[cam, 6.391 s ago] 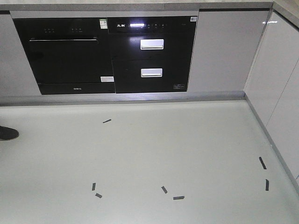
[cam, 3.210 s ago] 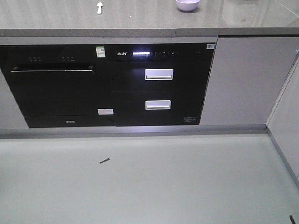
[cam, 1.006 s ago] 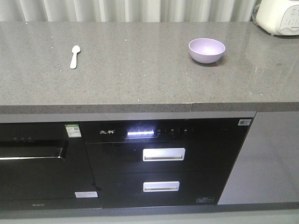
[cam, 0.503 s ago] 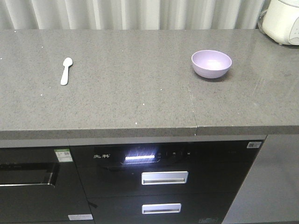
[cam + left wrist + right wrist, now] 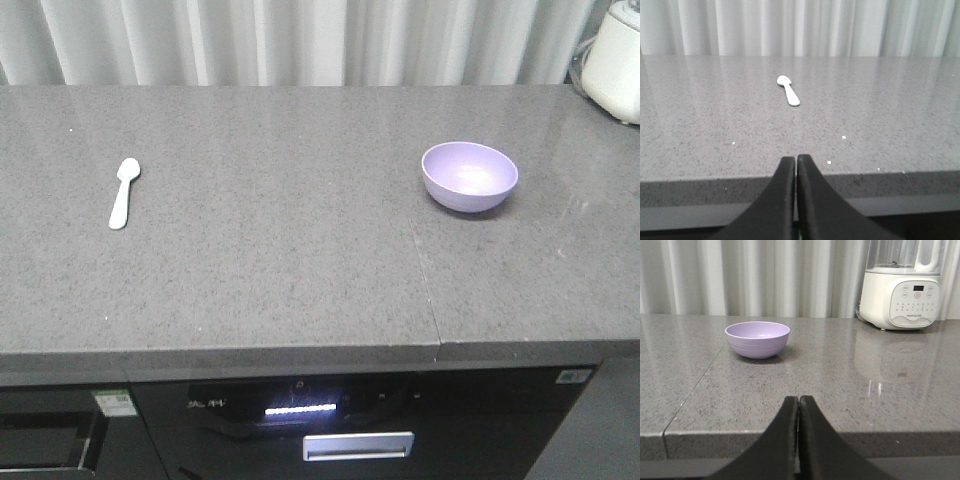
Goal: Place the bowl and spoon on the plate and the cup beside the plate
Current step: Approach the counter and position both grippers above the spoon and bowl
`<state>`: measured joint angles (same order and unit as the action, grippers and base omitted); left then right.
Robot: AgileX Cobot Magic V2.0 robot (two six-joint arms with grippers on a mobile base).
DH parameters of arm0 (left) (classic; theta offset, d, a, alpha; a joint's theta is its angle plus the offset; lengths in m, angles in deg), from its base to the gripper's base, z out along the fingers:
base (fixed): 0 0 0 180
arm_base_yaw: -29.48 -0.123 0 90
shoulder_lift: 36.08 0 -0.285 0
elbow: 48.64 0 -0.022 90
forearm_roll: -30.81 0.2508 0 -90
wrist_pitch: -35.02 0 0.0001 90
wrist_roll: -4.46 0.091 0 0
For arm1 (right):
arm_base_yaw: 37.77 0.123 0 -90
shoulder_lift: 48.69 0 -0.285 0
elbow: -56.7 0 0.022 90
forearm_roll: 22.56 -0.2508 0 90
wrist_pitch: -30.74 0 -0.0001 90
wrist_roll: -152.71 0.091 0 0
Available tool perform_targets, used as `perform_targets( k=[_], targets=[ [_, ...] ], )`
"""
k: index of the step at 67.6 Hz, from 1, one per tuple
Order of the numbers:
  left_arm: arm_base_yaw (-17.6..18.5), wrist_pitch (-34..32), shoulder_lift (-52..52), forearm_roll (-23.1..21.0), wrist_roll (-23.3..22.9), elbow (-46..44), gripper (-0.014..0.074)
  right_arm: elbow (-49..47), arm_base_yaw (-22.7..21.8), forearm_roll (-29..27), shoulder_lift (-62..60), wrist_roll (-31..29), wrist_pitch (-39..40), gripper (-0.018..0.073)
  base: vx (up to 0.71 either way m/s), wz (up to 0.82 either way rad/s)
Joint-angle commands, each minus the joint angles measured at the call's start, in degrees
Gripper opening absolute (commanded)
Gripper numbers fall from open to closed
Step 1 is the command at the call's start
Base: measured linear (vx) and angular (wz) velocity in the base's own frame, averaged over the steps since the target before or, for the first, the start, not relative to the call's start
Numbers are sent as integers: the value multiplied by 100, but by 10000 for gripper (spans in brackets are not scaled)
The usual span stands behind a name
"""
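Left jaws and right jaws are pressed together, holding nothing.

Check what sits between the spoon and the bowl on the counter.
Nothing: the front view shows only bare grey countertop between the spoon and the bowl, crossed by a slab seam near the bowl.

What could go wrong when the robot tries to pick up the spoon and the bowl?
The spoon lies flat on the hard countertop, so the left gripper might just push it along instead of lifting it. The bowl is smooth and round, so it may slip from the right gripper. Both pairs of jaws are shut and sit well above the countertop, so they could not grasp either thing unless they open first.
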<state>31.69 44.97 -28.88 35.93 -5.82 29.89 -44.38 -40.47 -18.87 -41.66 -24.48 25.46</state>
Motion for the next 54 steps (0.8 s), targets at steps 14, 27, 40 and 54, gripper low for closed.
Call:
perform_targets(
  k=[14, 27, 40, 54],
  targets=[
    [33, -405, -83, -41, -22, -111, -6, 43, -40, 40, -33, -27, 414, -3, 18, 3],
    [33, -405, -83, -41, -22, -111, -6, 43, -40, 40, -33, -27, 414, -3, 17, 4],
    [33, -405, -83, -41, -22, -111, -6, 43, -40, 40, -33, -27, 414, -3, 16, 4],
    [33, -405, -83, -41, -22, -111, -6, 43, -40, 40, -33, -27, 424, -3, 13, 3]
  ],
)
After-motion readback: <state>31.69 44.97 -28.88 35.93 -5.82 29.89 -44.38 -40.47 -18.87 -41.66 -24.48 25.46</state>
